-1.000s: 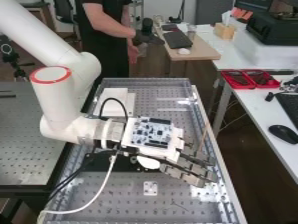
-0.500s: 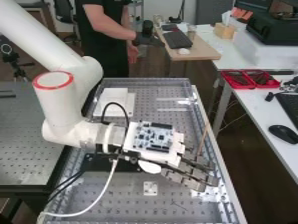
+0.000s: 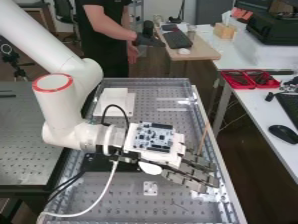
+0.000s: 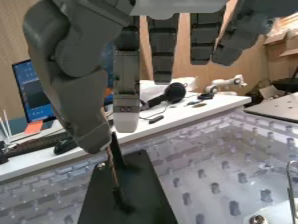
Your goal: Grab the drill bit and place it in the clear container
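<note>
Copper-brown and very thin, what looks to me like the drill bit [image 4: 114,170] runs past the thumb's tip and down over a black plate [image 4: 145,187]; from the high view I see it rising beyond the hand [image 3: 189,176]. That hand lies toward six o'clock of it, fingers straight and relaxed; whether the thumb touches the bit, I cannot tell. At nine o'clock rides a circuit board [image 3: 153,137] on the hand's back. Farther off, white blocks [image 3: 116,101] sit at ten, red trays [image 3: 237,85] at one, and a mouse [image 3: 284,134] on the side worktop [image 3: 269,157] at three.
</note>
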Robot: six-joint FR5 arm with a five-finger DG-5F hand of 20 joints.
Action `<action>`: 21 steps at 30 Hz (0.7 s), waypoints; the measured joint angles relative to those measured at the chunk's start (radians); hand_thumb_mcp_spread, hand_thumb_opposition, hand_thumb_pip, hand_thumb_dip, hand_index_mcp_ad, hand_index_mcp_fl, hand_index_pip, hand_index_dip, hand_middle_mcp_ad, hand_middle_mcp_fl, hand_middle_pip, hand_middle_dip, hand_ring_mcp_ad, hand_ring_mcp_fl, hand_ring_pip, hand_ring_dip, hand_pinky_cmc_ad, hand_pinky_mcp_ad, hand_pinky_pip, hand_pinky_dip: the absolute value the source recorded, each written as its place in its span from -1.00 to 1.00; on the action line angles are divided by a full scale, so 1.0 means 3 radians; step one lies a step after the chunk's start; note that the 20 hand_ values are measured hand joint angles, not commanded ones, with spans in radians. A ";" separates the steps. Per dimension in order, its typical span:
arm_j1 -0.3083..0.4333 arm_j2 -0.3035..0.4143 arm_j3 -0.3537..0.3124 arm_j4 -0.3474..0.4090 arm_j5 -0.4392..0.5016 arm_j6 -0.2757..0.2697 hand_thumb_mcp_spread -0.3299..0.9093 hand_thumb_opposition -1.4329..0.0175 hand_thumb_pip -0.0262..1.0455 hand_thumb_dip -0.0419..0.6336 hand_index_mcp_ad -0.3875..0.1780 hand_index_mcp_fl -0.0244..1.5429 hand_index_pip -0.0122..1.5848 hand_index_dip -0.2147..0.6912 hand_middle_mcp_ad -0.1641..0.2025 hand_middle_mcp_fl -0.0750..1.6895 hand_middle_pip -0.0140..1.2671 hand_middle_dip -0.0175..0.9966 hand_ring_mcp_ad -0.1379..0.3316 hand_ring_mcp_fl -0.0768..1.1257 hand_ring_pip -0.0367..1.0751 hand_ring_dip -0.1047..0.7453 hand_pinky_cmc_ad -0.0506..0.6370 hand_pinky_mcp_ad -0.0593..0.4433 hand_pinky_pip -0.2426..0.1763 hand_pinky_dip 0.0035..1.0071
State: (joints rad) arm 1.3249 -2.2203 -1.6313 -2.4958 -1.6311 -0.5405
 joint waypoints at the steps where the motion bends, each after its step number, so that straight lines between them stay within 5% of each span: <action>1: -0.0001 -0.0002 0.0003 0.0000 -0.0003 -0.0001 0.36 -0.19 0.07 -0.18 0.17 -0.53 0.73 -0.06 0.39 -0.67 -0.77 -0.59 0.43 -0.76 -0.77 -0.80 0.07 -0.11 -0.28 -0.65; 21: -0.0011 -0.0025 0.0014 0.0000 -0.0074 0.0078 0.45 -0.28 0.04 -0.14 0.01 -0.27 0.79 -0.08 0.41 -0.67 -0.77 -0.59 0.45 -0.75 -0.76 -0.81 0.06 -0.10 -0.28 -0.65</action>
State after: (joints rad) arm 1.3216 -2.2276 -1.6271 -2.4958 -1.6533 -0.5172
